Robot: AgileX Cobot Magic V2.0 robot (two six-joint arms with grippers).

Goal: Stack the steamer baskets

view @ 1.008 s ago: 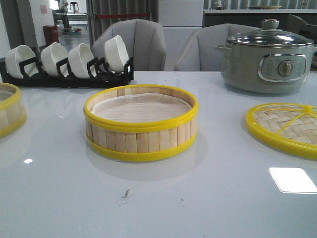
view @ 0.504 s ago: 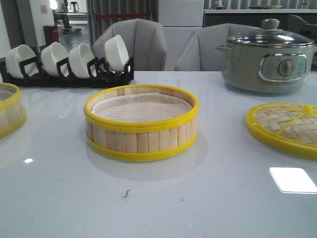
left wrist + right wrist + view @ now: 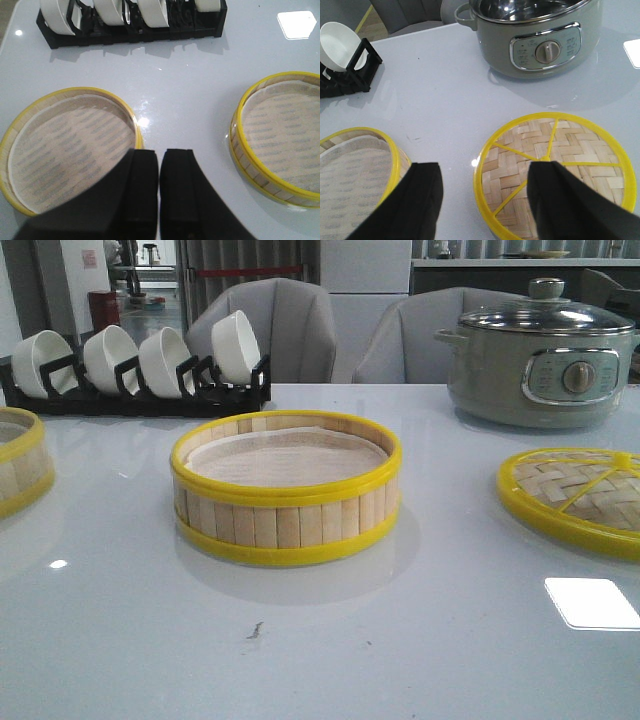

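White table (image 3: pixel 420 640), glossy, with window glare patches. Centre steamer basket (image 3: pixel 286 488): complete in the front view, standing flat in the middle of the table, white liner inside; in the left wrist view its right side is cut off by the frame edge (image 3: pixel 280 140), and in the right wrist view only an arc of it shows (image 3: pixel 355 170). Second steamer basket (image 3: pixel 18 462): at the table's left edge, well apart from the first, more than half cropped in the front view; seen nearly whole from the left wrist camera (image 3: pixel 70 150), its near rim covered by the fingers. Woven lid (image 3: pixel 580 498): flat on the table to the right, its right part cropped in the front view; in the right wrist view (image 3: pixel 555 170) the near rim is partly hidden behind one finger. Electric pot (image 3: pixel 545 358): behind the lid, glass cover on, right handle out of frame. Black bowl rack (image 3: pixel 135 392): back left, four white bowls (image 3: pixel 160 358) on edge. Neither arm appears in the front view. Left gripper (image 3: pixel 159 195): above the table beside the left basket's rim, jaws slightly open, nothing between them. Right gripper (image 3: pixel 485 200): above the lid's near edge, jaws spread wide, holding nothing; fingertips in view.
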